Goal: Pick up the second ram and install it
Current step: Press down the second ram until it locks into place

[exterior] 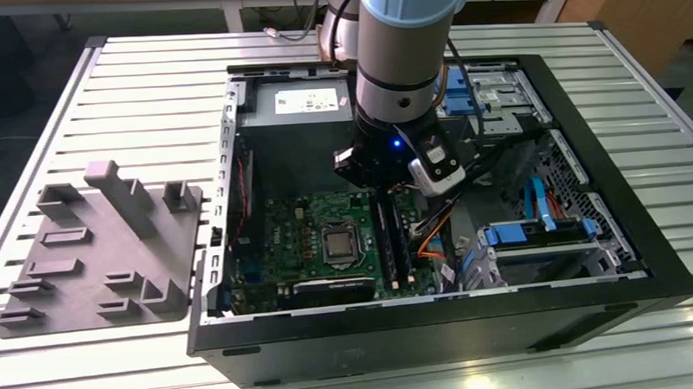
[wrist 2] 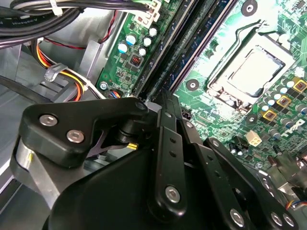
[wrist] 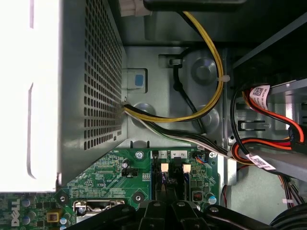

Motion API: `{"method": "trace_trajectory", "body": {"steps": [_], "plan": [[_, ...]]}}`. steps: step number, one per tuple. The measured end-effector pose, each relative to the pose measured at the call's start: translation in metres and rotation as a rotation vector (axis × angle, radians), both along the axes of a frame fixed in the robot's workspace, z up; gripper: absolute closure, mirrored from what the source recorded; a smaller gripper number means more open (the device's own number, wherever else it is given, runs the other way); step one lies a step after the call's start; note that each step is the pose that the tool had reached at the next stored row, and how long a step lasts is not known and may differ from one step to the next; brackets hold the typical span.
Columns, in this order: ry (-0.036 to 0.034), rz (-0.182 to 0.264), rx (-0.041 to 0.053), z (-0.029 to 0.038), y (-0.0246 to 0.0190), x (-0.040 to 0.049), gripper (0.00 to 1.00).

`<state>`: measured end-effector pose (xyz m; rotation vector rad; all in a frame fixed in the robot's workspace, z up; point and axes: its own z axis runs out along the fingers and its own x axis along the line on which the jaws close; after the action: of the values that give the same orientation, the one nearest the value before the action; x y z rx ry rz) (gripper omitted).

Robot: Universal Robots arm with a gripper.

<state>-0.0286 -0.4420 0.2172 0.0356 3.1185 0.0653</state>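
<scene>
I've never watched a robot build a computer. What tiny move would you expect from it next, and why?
Probably a slight straight push down. The gripper sits right over the long black memory slots beside the processor, inside the open case, and the grey tray outside holds no stick.

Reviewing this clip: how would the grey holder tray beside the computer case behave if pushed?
The grey holder tray probably stays stiff: it looks like one solid moulded piece. Its broad base lies flat on the slatted table, so tipping seems unlikely. It may slide unevenly across the table's ridges.
</scene>
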Motion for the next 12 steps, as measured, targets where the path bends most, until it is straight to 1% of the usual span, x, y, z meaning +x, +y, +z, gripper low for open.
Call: {"method": "trace_trajectory", "body": {"steps": [3, 5, 12], "plan": [[0.0, 0.0, -0.0001, 0.0, 0.0, 0.0, 0.89], [-0.0006, 0.0, 0.0011, 0.0017, 0.0001, 0.0, 0.89], [-0.0001, 0.0, -0.0004, 0.0157, 0.0, 0.0, 0.89]]}}
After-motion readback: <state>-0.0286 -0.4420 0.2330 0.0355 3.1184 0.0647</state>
